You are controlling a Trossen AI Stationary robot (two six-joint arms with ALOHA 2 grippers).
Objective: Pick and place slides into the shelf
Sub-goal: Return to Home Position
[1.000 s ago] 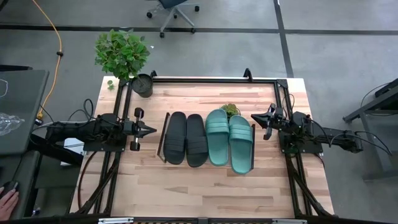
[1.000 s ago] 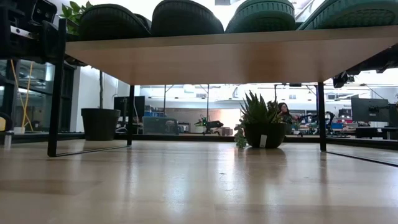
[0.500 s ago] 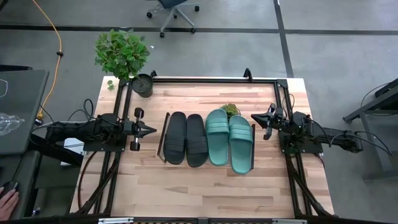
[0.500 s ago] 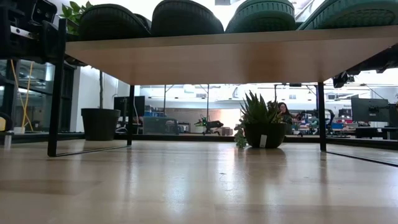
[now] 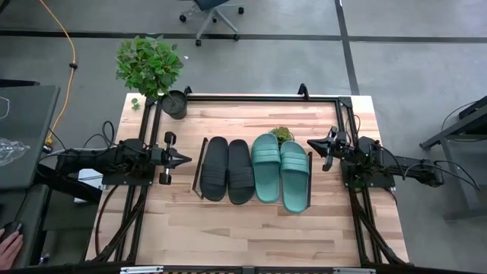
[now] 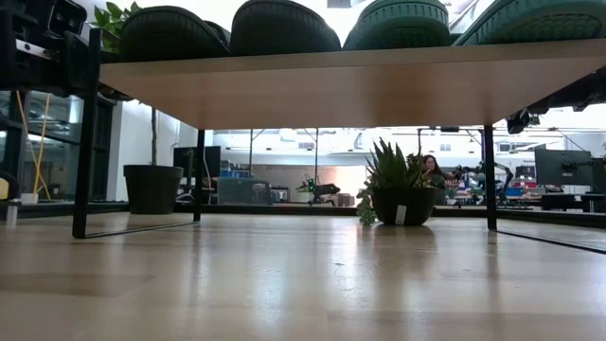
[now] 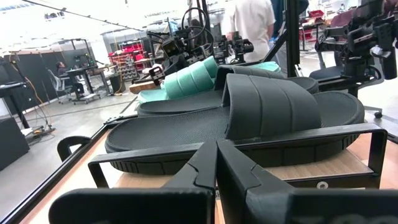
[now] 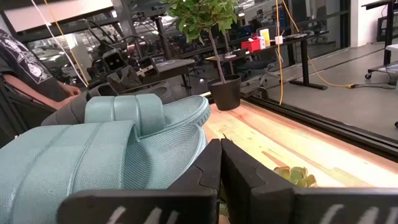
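Two black slides point(image 5: 221, 169) and two teal slides point(image 5: 281, 172) lie side by side, soles down, on the shelf's wood top point(image 6: 360, 80); the shelf stands on thin black legs point(image 6: 83, 142) in the table's middle. The left wrist view shows the black slides point(image 7: 249, 118) close ahead, the right wrist view the teal slides point(image 8: 106, 149). My left gripper point(image 5: 185, 159) rests shut just left of the shelf, its fingers point(image 7: 211, 165) pointing at the shelf end. My right gripper point(image 5: 310, 143) rests shut just right of the teal slides.
A tall potted plant point(image 5: 156, 72) stands at the table's far left corner. A small succulent in a dark pot point(image 6: 398, 185) sits behind the shelf, peeking past the teal slides point(image 5: 281, 135). Bare wood tabletop point(image 5: 251, 228) spreads along the near side. People move in the room beyond.
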